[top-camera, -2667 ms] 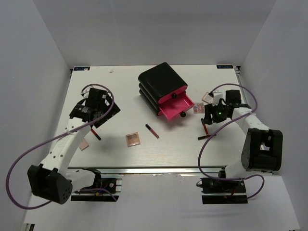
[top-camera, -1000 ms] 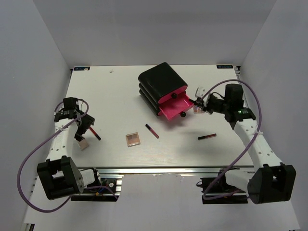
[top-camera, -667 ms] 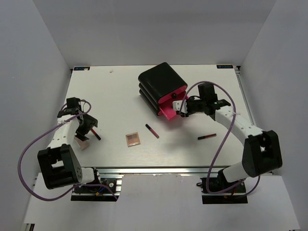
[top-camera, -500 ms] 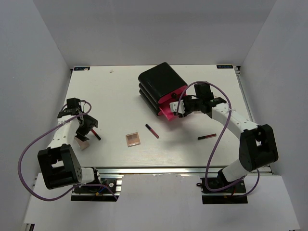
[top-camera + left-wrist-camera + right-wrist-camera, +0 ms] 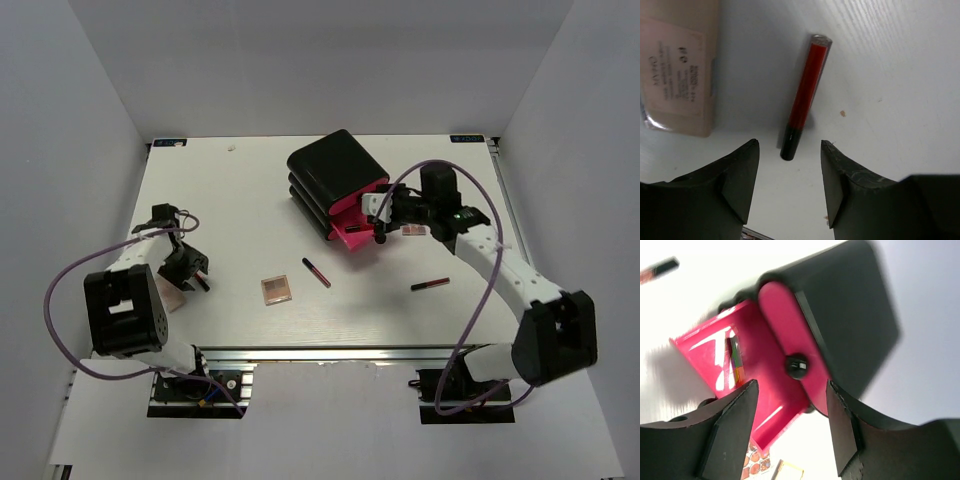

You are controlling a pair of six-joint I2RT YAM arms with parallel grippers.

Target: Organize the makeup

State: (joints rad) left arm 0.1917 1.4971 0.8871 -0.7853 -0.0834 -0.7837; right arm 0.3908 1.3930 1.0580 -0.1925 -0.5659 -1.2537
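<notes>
The left fingers are held apart astride the black cap of a red stick on the tabletop, a tan palette lying just beside it. The right fingers are spread before the open pink drawer of the drawer box. A second stick, a third stick and a square palette are seen lying between the arms.

Tan palette: cut off by the left edge.
Black box: blurred.
Thin item: in pink drawer, too small to identify.
Palette: cut off by the bottom edge.
</notes>
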